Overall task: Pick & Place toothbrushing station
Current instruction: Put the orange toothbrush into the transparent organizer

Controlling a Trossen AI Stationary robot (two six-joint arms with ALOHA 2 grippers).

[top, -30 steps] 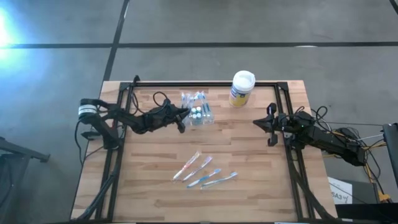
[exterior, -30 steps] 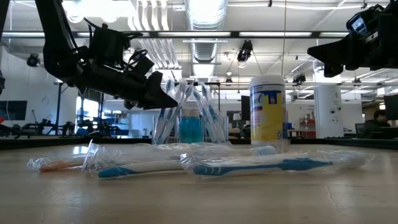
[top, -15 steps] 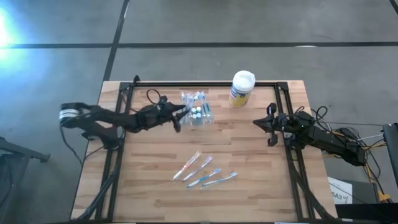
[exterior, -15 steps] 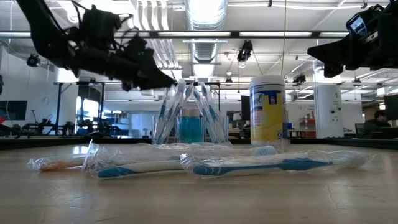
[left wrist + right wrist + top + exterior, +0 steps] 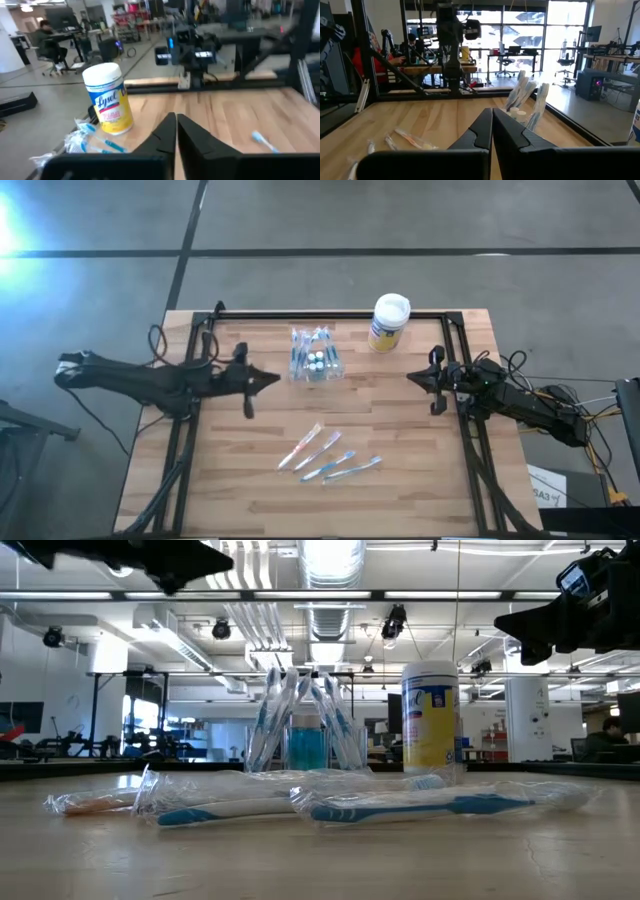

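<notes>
station [image 5: 315, 357] is standing loose; my left hand [image 5: 268, 378], pressed together, is pulling back well clear of it.

High cam hangs above and looks straight down on the whole wooden counter [image 5: 400, 440] plus both arms, while the low cam sits right at counter height, close behind the wrapped toothbrushes [image 5: 300, 802], staring level into the room. Both share the toothbrushing station [image 5: 315, 358] and the white-lidded canister [image 5: 388, 322] by the far edge. Each wrist cam peers out over its own arm's dark fingers across the counter, catching the opposite arm and those same items from opposite edges.
</notes>
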